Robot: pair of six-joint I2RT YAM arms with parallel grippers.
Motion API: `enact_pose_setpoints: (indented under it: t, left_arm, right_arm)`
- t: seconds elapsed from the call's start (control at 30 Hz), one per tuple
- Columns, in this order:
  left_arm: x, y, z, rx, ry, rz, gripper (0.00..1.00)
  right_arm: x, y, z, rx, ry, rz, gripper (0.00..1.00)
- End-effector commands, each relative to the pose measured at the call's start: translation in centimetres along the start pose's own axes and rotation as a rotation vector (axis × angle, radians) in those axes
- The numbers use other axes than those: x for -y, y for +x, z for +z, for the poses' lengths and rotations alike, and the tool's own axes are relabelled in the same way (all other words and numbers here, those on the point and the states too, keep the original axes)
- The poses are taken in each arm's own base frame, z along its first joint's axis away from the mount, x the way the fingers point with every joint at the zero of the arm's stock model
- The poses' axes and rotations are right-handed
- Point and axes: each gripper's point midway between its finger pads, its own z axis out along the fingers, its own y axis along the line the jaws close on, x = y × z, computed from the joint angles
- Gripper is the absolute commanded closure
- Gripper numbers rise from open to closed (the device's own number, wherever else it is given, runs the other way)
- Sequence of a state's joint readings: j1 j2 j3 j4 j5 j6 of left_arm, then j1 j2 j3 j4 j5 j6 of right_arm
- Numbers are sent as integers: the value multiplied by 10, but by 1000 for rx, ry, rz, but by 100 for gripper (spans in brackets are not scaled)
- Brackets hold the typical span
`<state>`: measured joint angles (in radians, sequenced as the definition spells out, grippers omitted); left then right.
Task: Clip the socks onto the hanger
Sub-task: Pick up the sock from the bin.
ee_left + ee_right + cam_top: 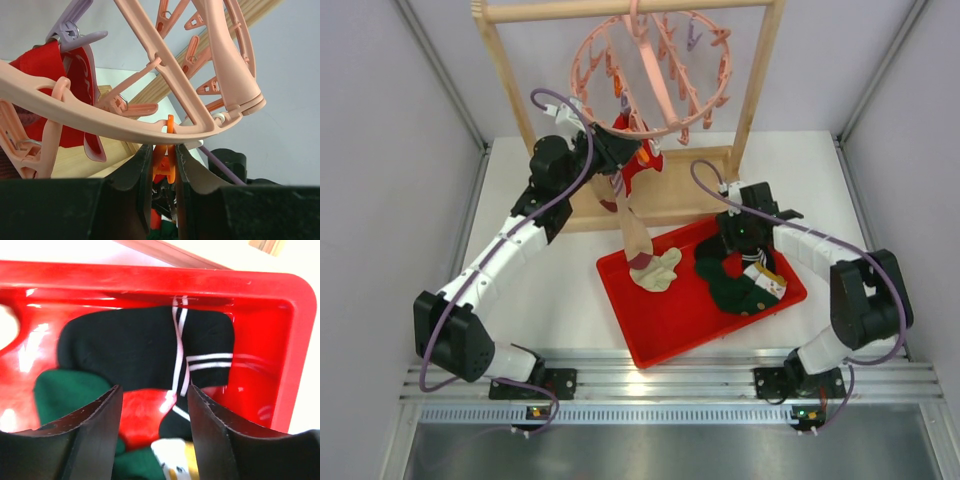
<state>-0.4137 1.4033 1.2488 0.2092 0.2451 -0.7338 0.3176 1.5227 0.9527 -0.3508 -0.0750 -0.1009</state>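
Observation:
The pink round hanger (650,75) hangs from the wooden rack's top bar. My left gripper (620,138) is raised under its ring (125,127) and is shut on an orange peg (165,162). A red sock (50,90) hangs beside it under a purple peg (75,30). A tan sock (634,232) dangles down to the red tray (670,330), next to a cream sock (663,270). My right gripper (155,405) stands open low over the tray. A black sock with white stripes (130,347) and a dark green sock (65,390) lie under it.
The wooden frame rack (755,90) stands at the back of the table, its base bar (660,215) just behind the tray. Grey walls close in both sides. A white and yellow sock cuff (767,286) lies on the green sock near the tray's right rim.

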Motion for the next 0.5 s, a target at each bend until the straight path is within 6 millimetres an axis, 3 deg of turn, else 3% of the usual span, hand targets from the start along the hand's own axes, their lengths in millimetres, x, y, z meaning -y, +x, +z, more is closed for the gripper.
enact_pose_setpoints:
  t: [0.0, 0.13, 0.23, 0.33, 0.43, 0.47]
  left_arm:
    - [9, -23, -5, 76, 25, 23, 100]
    - [8, -24, -7, 78, 22, 18, 100]
    - [8, -23, -7, 76, 22, 18, 100]
    - [7, -25, -8, 77, 21, 22, 100]
    - [9, -26, -10, 76, 24, 22, 100]
    - [8, -25, -10, 74, 22, 22, 100]
  right_arm:
    - [9, -28, 13, 70, 59, 47, 45]
    - [3, -26, 30, 39, 36, 53, 47]
    - [-10, -31, 35, 27, -39, -6, 74]
    - [-31, -50, 25, 64, -153, -158, 95]
    - [-61, -55, 4, 87, -289, -380, 100]
    - [-80, -56, -6, 104, -347, -459, 100]
